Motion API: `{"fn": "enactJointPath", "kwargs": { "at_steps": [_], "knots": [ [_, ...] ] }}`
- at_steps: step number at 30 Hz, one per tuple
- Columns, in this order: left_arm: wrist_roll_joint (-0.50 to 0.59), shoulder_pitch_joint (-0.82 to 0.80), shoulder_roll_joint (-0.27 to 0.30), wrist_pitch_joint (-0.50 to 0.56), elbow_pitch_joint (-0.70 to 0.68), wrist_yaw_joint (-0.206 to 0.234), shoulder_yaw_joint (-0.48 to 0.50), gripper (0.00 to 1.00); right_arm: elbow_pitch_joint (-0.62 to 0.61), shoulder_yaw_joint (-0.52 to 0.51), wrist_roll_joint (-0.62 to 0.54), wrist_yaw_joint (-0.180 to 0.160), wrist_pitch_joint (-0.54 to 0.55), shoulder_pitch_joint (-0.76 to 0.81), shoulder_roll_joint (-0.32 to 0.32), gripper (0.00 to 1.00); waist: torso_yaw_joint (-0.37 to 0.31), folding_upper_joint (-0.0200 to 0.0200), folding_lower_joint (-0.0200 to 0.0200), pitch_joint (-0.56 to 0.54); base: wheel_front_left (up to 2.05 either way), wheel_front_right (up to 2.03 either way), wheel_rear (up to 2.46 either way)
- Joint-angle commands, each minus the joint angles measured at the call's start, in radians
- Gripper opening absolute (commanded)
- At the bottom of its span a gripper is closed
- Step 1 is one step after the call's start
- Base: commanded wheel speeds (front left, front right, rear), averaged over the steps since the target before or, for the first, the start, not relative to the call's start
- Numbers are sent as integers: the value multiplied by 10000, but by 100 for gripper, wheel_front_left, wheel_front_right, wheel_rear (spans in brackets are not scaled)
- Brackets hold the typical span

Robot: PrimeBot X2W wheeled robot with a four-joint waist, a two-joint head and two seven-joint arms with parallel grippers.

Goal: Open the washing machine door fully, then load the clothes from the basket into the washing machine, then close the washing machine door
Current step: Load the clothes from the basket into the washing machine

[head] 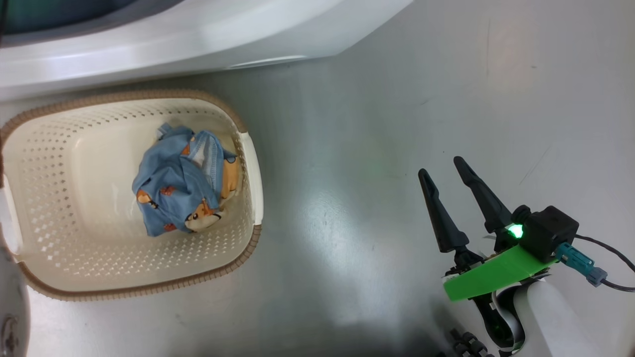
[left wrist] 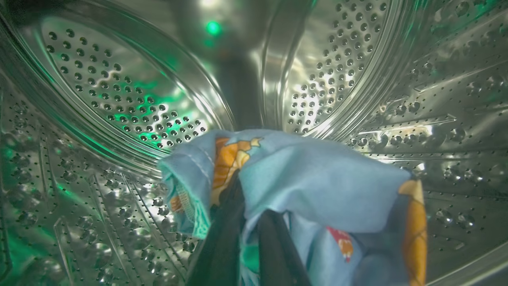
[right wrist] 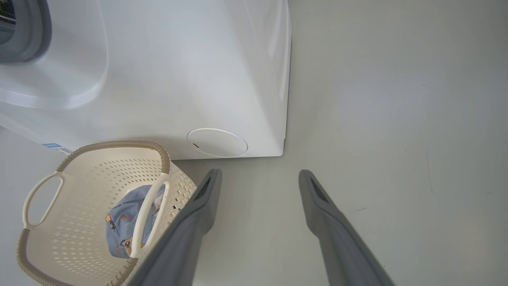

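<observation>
Inside the perforated steel drum (left wrist: 119, 79) of the washing machine (head: 198, 34), my left gripper (left wrist: 252, 206) is shut on a light-blue bear-print cloth (left wrist: 317, 182). The cloth drapes over the dark fingers (left wrist: 222, 246) and hides their tips. Another blue bear-print piece (head: 178, 183) lies bunched in the cream basket (head: 124, 94) on the floor in front of the machine. My right gripper (head: 440, 167) stands open over bare floor to the right of the basket, holding nothing. The right wrist view has the same gripper (right wrist: 260, 174), the basket (right wrist: 119, 145) and its cloth (right wrist: 119, 222). The door is out of view.
The machine's white front (right wrist: 178, 79) carries a round cover (right wrist: 217, 142) low down, a blue label (right wrist: 51, 145) and the grey rubber ring (right wrist: 35, 31) at the upper left. Glossy grey floor (head: 372, 148) stretches to the right of the basket.
</observation>
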Motion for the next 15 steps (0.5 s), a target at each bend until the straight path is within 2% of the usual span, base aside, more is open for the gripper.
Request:
{"fn": "enactJointPath", "kwargs": {
  "at_steps": [1,15],
  "knots": [
    [104,-185,525,-67,-122,-38,64,0,-200,217,-57,16,-48,212,-41,100,21,0,0,80,0,0,0],
    [-218,-1154,550,537,2514,-496,-245,0,-75,407,-15,16,-48,86,-76,100,-70,0,0,106,0,0,0]
  ]
}}
